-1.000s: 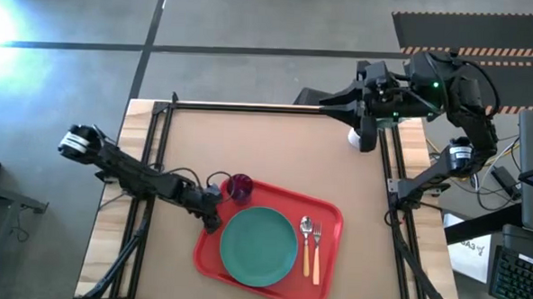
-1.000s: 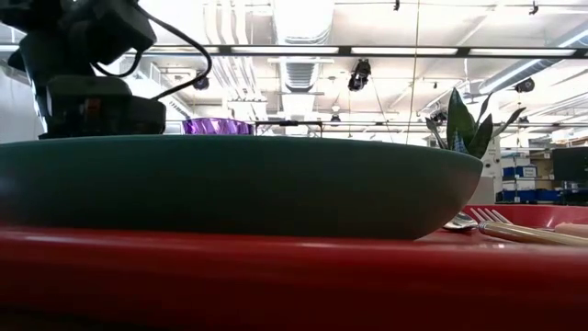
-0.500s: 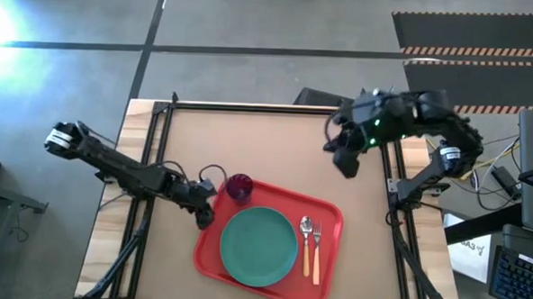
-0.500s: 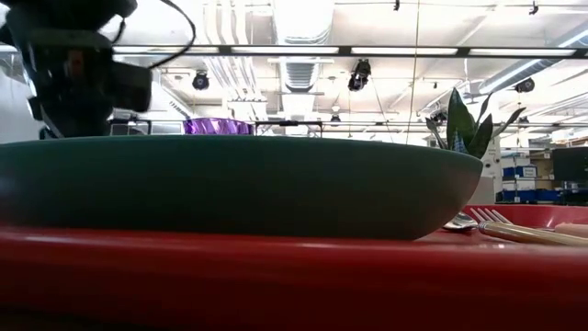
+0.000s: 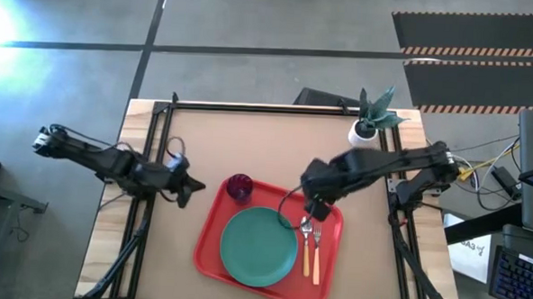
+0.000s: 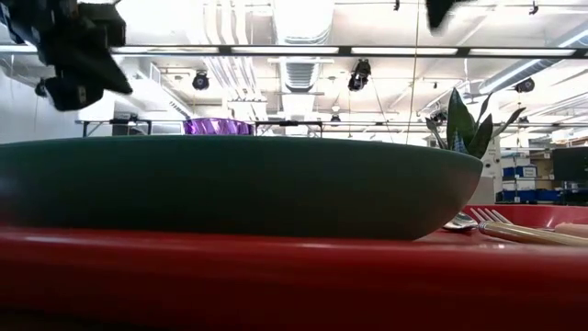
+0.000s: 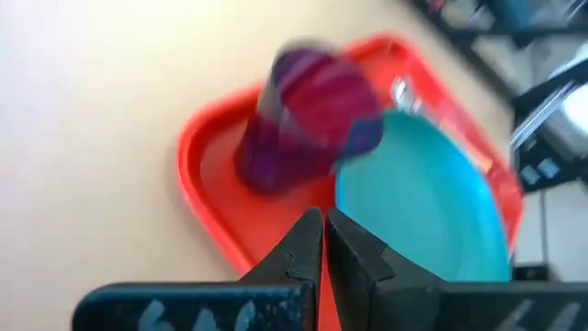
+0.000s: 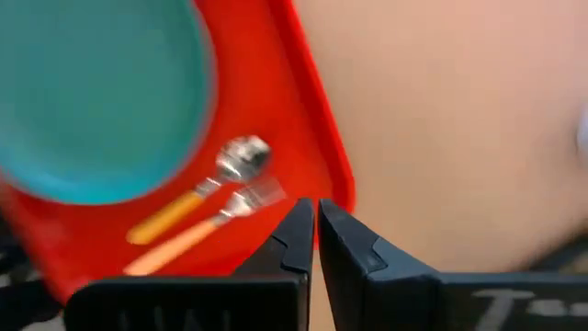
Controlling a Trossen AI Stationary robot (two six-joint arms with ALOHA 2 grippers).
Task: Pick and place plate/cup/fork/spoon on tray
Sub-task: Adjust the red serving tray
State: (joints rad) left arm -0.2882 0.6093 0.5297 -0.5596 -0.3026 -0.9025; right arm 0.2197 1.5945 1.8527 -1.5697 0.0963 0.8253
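Observation:
The red tray (image 5: 211, 228) lies at the table's near middle. On it sit the teal plate (image 5: 259, 246), the purple cup (image 5: 240, 186) upright in its far left corner, and the spoon (image 5: 305, 234) and fork (image 5: 315, 251) side by side right of the plate, heads toward the far edge. My left gripper (image 5: 195, 186) is shut and hangs just left of the tray, pointing at the cup (image 7: 308, 119). My right gripper (image 5: 314, 211) is shut and hangs high over the tray's far right part, pointing down above the spoon (image 8: 241, 161) and fork (image 8: 253, 198).
A white pot with a green plant (image 5: 369, 118) stands at the table's far right corner. Black frame rails (image 5: 147, 207) run along both sides of the table. Bare brown tabletop (image 5: 258, 140) lies beyond the tray.
My left gripper has drawn back from the cup toward the table's left edge and risen. My right gripper has swung from over the plant at the far right corner toward the near side and down over the tray, tipping from level to pointing down. The plant now shows.

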